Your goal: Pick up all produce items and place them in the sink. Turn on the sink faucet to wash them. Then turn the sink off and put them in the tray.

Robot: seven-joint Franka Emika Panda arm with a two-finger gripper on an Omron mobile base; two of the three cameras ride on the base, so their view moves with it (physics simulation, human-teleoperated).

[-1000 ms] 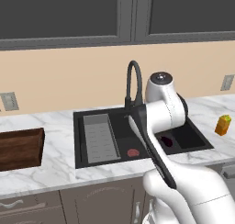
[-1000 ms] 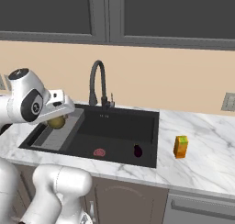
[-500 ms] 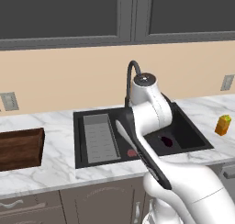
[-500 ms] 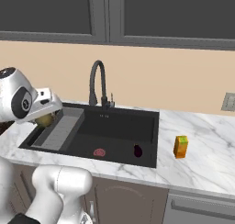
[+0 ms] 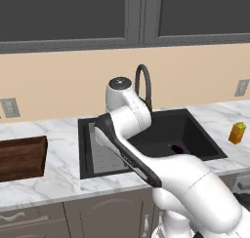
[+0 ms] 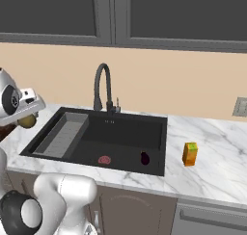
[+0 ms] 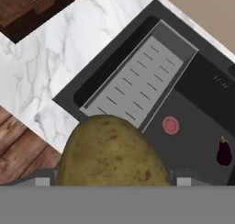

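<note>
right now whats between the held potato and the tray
Bare marble counter lies between the potato and the tray, seen in the hand view.

An olive-yellow, brown-speckled roundish potato (image 7: 112, 152) sits low between the jaws; beyond lies the black rectangular sink (image 7: 197, 97) with grey ribbed rack (image 7: 135, 87), flat red disc (image 7: 170, 125) and dark purple eggplant (image 7: 224, 153); a dark brown wooden tray (image 7: 34, 7) rests on the white marble counter (image 7: 55, 67).

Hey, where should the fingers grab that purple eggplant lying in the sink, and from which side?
Grip the eggplant across its fat lower body, coming straight down from above: it lies flat on the sink floor, and the stem end tapers too thin to hold.
</note>
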